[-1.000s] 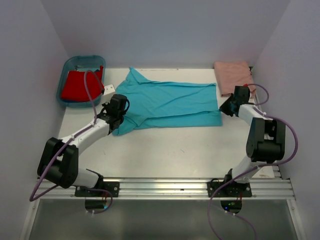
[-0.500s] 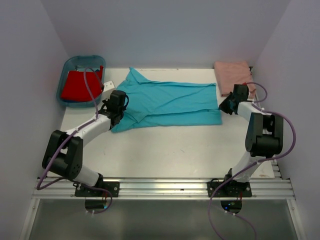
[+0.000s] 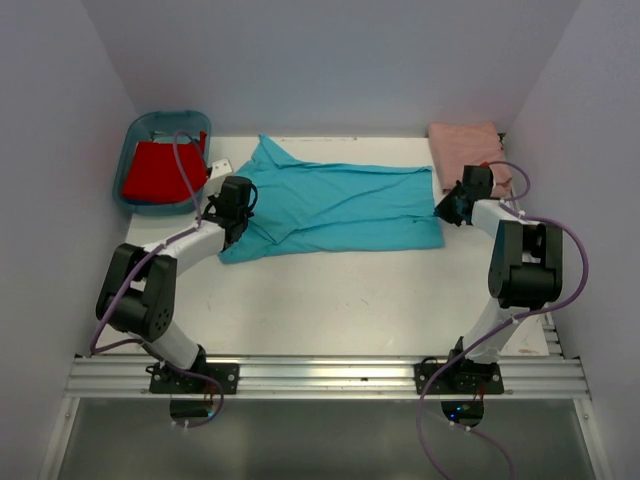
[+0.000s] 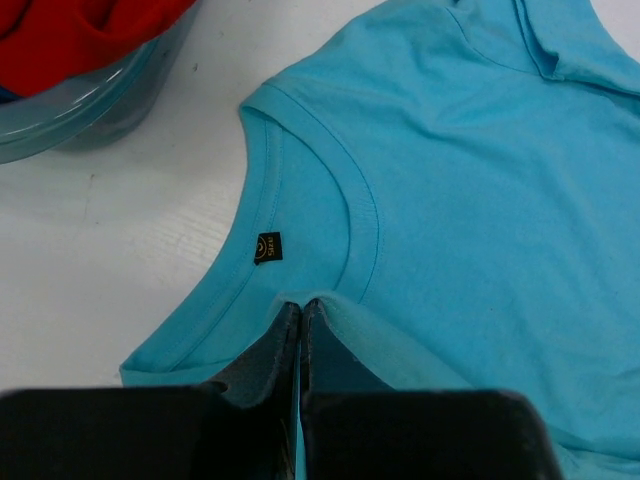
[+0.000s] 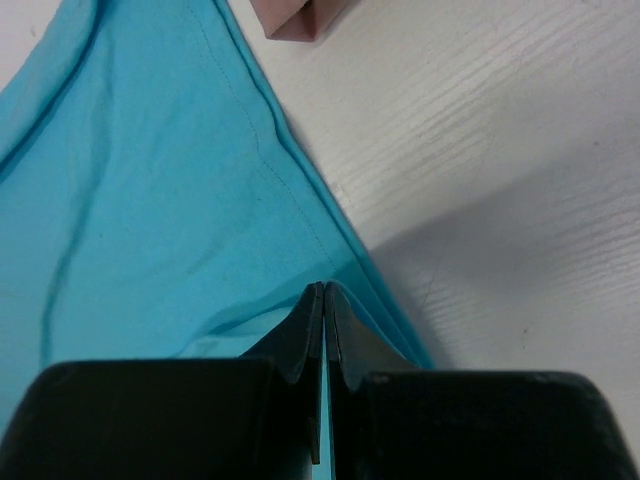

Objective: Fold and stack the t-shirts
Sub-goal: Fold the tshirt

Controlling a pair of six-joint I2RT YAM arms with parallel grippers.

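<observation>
Turquoise soft-cloth t-shirt (image 3: 340, 205) spread flat on white bench (image 3: 330, 300), far-centre, neck toward left edge. Left gripper (image 4: 301, 306) pinched closed on its collar, near dark label (image 4: 267, 247); right gripper (image 5: 322, 290) clamped partway along hem, toward right edge

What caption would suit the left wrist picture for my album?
Left end effector pinches the turquoise t-shirt close beside its dark neck label.
</observation>
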